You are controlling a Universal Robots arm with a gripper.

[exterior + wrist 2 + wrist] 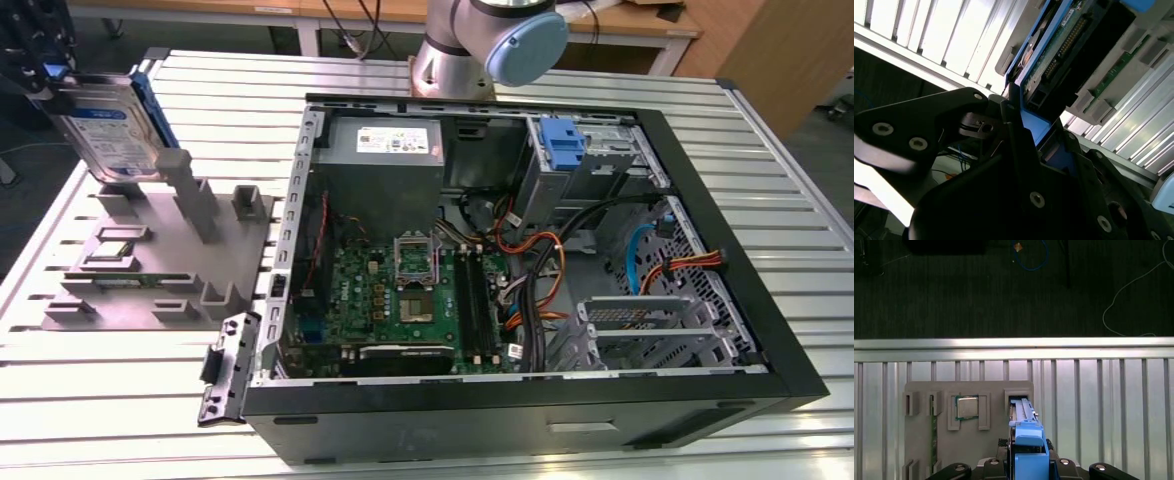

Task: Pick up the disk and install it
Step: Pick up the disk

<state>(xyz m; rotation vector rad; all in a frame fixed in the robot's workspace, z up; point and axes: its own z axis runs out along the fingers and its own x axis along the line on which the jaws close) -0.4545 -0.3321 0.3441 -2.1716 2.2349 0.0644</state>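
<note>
The disk (110, 130), a flat rectangular silver-grey hard drive with a white and blue label in a blue plastic carrier bracket, stands on edge at the exterior view's far left. Its long axis is upright and its label faces the camera.

We judge the black jaws to be closed on its upper end. In the second wrist view the blue bracket (1034, 125) sits pinched between the 2 dark fingers (1011, 120), and the drive's green circuit board (1054, 50) runs straight away from them. So the disk hangs in line below the jaws, not off to 1 side.

Its lower end is at the grey plastic holder block (160, 250) on the slatted aluminium bench (747, 140). Whether it is clear of the holder's slot (1019, 402) we cannot tell.

The open black computer case (534, 410) lies to the exterior view's right of the disk. The grey metal drive cage (627, 150) with its upright blue latch (561, 145) sits at the case's far corner, well apart from the jaws.
</note>
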